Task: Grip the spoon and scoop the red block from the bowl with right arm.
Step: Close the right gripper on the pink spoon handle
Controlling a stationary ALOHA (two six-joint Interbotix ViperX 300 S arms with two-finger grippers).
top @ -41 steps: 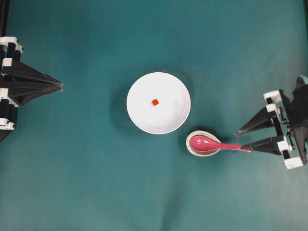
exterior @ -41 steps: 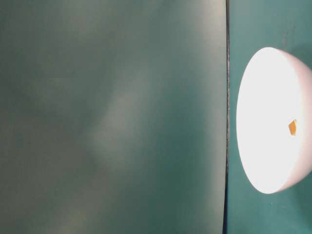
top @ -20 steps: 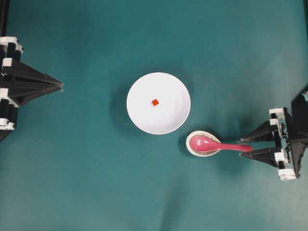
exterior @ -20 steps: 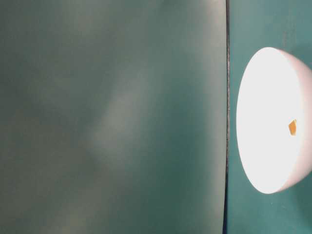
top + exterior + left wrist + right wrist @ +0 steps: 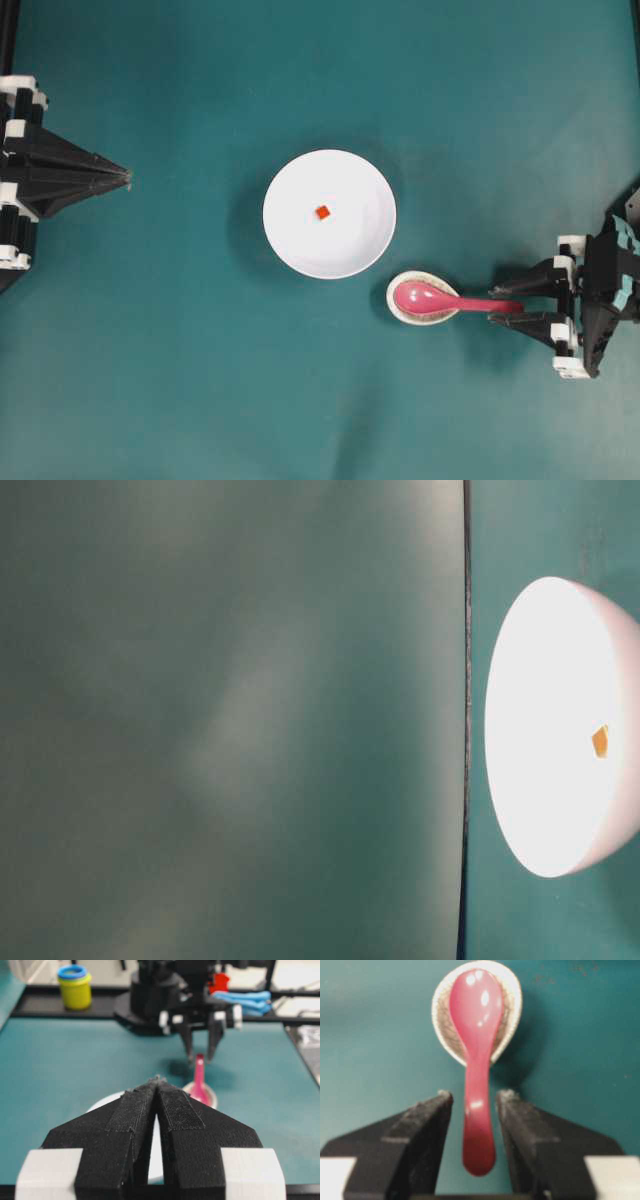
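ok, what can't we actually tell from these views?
- Table-level: bowl blown out and cut off at the right edge; spoon and both hands absent.
- Left wrist: left hand hides most of the bowl; red block unseen.
- Right wrist: right hand straddles the spoon handle; height above table unclear.

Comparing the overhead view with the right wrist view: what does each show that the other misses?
Only the overhead view shows the bowl with the red block inside, and the left tool, shut, at the table's left edge.

Only the right wrist view shows, close up, the clear gaps between the spoon handle and the right tool's fingers on either side.

Both show the spoon's scoop resting in the small grey dish and the open right tool straddling the handle, not yet closed.
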